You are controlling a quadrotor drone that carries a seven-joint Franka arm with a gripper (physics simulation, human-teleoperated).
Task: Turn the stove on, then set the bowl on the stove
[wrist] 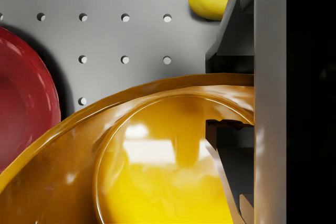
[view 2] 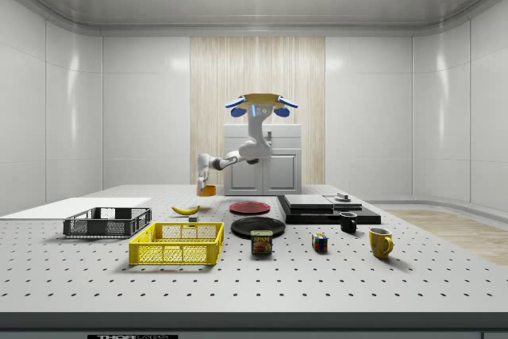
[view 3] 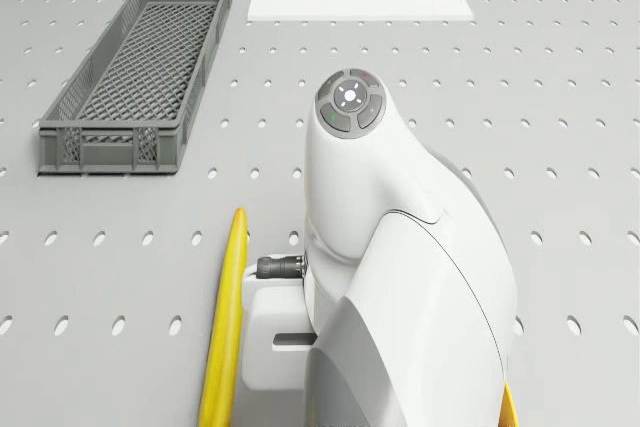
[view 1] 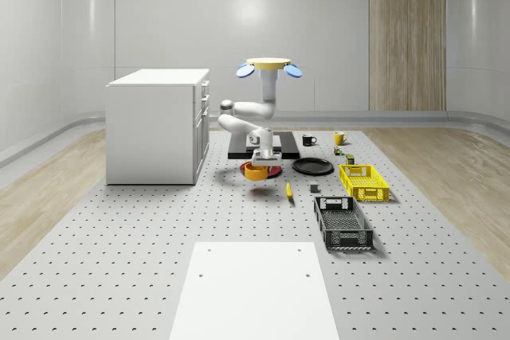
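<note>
The drone (view 1: 268,65) hovers above the table, near the black flat stove (view 1: 263,147), which lies low at the side view's right (view 2: 325,206). Its white arm reaches down and forward. The gripper (view 1: 263,158) is shut on the rim of the yellow-orange bowl (view 1: 256,170) and holds it in the air above the table beside the red plate (view 1: 272,169). From the side, the bowl (view 2: 206,190) hangs a little above the surface. In the wrist view one finger (wrist: 231,150) sits inside the bowl (wrist: 157,156) and the other outside its rim. The drone view has the bowl's rim (view 3: 222,327) beside the arm.
A banana (view 1: 288,190) lies in front of the bowl. A black plate (view 1: 312,166), a yellow crate (view 1: 363,181) and a grey crate (view 1: 343,223) stand to the whole-scene view's right. A white cabinet (view 1: 159,125) stands left of the stove. Two mugs (view 1: 308,140) sit behind.
</note>
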